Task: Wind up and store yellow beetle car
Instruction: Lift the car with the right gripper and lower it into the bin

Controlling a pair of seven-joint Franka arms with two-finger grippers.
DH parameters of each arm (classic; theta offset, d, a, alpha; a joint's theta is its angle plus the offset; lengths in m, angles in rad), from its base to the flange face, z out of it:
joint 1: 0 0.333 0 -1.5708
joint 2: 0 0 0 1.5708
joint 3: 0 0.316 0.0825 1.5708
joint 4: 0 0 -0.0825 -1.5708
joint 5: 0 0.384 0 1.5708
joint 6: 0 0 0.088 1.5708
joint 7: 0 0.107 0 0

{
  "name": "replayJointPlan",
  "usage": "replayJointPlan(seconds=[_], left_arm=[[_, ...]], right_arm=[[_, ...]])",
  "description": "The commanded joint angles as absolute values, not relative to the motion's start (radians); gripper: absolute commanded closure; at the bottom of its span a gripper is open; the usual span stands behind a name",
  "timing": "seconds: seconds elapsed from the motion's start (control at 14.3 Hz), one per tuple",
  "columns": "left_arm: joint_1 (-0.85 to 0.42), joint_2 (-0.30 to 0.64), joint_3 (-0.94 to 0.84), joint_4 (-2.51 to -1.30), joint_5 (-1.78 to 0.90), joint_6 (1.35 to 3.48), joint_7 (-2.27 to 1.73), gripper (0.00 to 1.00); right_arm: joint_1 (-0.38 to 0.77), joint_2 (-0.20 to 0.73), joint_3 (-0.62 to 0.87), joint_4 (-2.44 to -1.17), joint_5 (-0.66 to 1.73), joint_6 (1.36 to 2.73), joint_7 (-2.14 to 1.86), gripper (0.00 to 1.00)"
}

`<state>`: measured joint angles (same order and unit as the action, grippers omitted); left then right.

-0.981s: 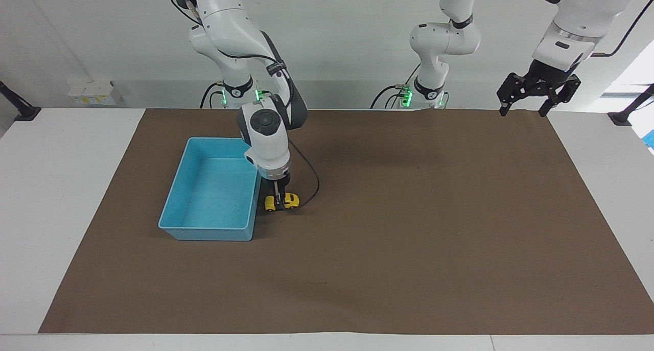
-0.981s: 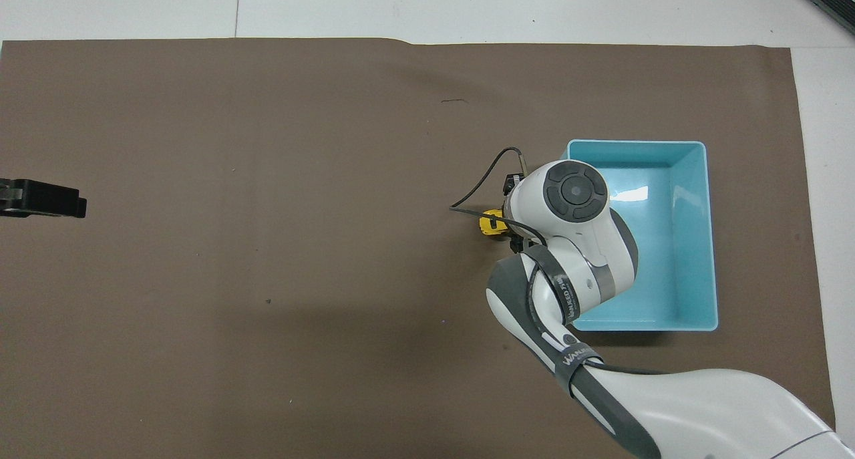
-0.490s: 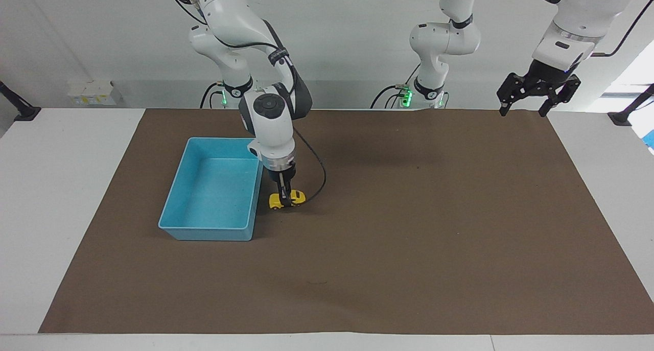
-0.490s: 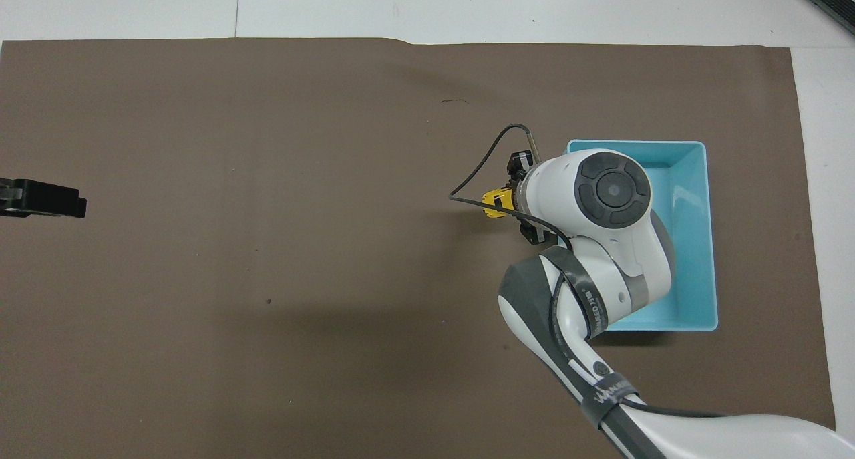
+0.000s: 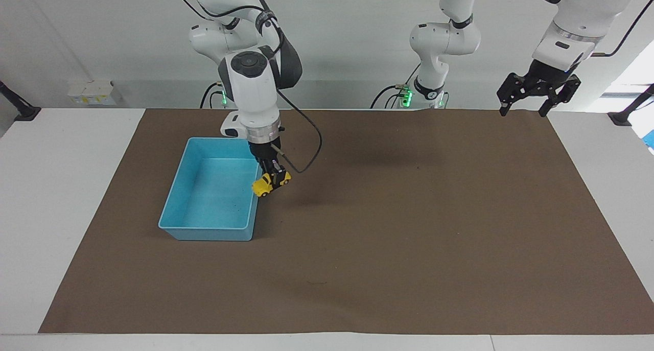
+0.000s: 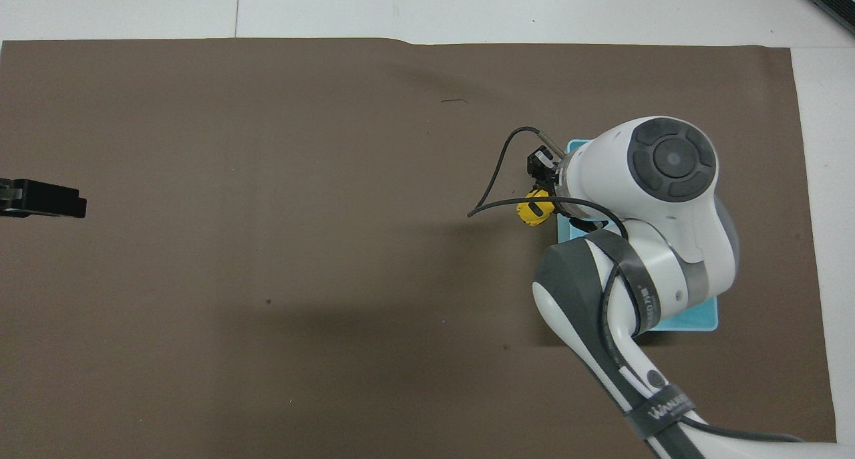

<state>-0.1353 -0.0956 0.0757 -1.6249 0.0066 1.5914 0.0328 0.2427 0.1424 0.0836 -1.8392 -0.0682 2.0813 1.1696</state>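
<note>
The yellow beetle car [image 5: 269,183] hangs tilted in the air, nose down, over the blue bin's wall that faces the middle of the mat. My right gripper [image 5: 273,180] is shut on it. From overhead only part of the yellow beetle car [image 6: 534,211] shows beside the wrist, and the right gripper [image 6: 546,202] is mostly hidden under the arm. The blue bin [image 5: 190,187] holds nothing that I can see. My left gripper [image 5: 536,99] waits open, raised above the mat's edge at the left arm's end, and its tip [image 6: 43,199] shows at the overhead view's edge.
A brown mat [image 5: 409,228] covers most of the white table [image 5: 61,187]. The right arm's black cable [image 5: 306,151] loops beside the wrist. In the overhead view the right arm covers most of the blue bin [image 6: 691,322].
The right gripper has lifted the car off the mat and carried it toward the bin's rim, tilting it. The left arm has not moved.
</note>
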Motion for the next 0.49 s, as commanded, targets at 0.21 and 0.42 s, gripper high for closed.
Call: replayJointPlan(seconds=[0.21, 0.42], left_arm=[[-0.121, -0.1, 0.071, -1.618, -0.006, 1.578, 0.037, 0.0], [-0.121, -0.1, 0.071, -1.618, -0.006, 1.578, 0.037, 0.0]], right_arm=[[0.121, 0.091, 0.086, -1.844, -0.058, 1.932, 0.598, 1.0], [0.046, 0.075, 0.084, -1.862, -0.055, 1.867, 0.312, 1.0]])
